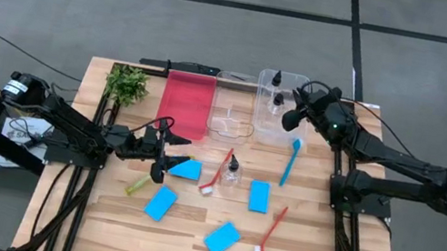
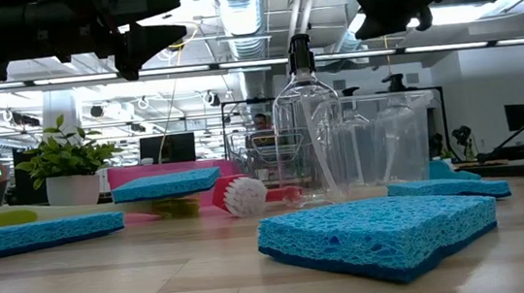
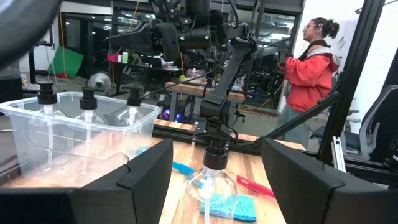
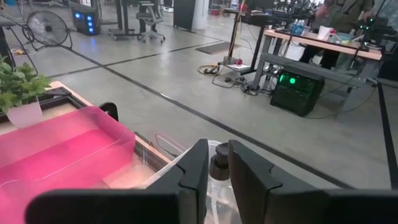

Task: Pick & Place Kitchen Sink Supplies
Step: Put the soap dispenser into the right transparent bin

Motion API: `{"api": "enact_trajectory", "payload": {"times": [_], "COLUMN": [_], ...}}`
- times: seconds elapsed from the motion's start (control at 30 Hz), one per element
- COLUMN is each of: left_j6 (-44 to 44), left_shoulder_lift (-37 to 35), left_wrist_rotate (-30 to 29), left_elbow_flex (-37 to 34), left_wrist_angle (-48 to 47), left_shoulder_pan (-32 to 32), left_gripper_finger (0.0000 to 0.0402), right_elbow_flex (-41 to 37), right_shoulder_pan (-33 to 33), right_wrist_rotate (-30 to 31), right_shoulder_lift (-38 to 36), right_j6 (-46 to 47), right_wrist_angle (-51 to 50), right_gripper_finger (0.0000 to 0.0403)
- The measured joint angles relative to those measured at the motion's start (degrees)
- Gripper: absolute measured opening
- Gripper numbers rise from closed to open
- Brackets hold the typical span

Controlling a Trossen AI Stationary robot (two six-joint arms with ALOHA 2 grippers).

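Wooden slats carry most of the supplies, while the right gripper (image 1: pixel 289 109) hangs over the clear tray (image 1: pixel 258 130) at the back, fingers narrowed on a bottle's black cap (image 4: pixel 217 167). I'd lower it straight, clear of the bottles (image 1: pixel 276 79) already standing there, before letting go. The left gripper (image 1: pixel 165 154) hovers wide open, empty, beside a blue sponge (image 1: pixel 187 169). Another clear bottle (image 1: pixel 233 172), 3 more sponges and several brushes wait mid-table. A red tray (image 1: pixel 186 104) and plant (image 1: pixel 127 84) sit behind.
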Motion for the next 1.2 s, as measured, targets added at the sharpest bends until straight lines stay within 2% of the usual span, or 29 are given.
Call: {"api": "enact_trajectory", "payload": {"times": [0.27,0.47,0.57,0.77,0.97,1.2], "left_j6": [0.0,-0.01,-0.02,-1.52,-1.51,4.08], "left_shoulder_lift": [0.0,0.0,0.0,0.0,0.73,11.12], "left_wrist_rotate": [0.02,1.33,4.52,6.47,6.51,6.58], "left_elbow_flex": [0.0,0.0,0.0,0.0,1.21,7.88], "left_wrist_angle": [0.0,0.0,0.0,0.0,-0.02,-0.26], "left_shoulder_pan": [0.02,0.02,-0.02,-0.55,-2.37,-3.78], "left_gripper_finger": [0.0248,0.0248,0.0248,0.0248,0.0248,0.0248], "right_elbow_flex": [0.0,0.0,0.0,-0.54,-8.2,-18.2], "right_shoulder_pan": [0.41,5.01,8.78,18.71,30.01,39.72], "right_wrist_rotate": [-0.01,1.44,3.16,2.99,3.05,5.7], "right_shoulder_lift": [-0.02,-0.86,-1.79,-4.02,-6.06,-6.51], "right_j6": [-0.97,-4.23,-5.9,-7.82,-8.04,-7.72], "right_wrist_angle": [0.02,0.06,0.13,0.63,6.36,18.7], "right_gripper_finger": [0.0055,0.0055,0.0055,0.0055,0.0056,0.0056]}}
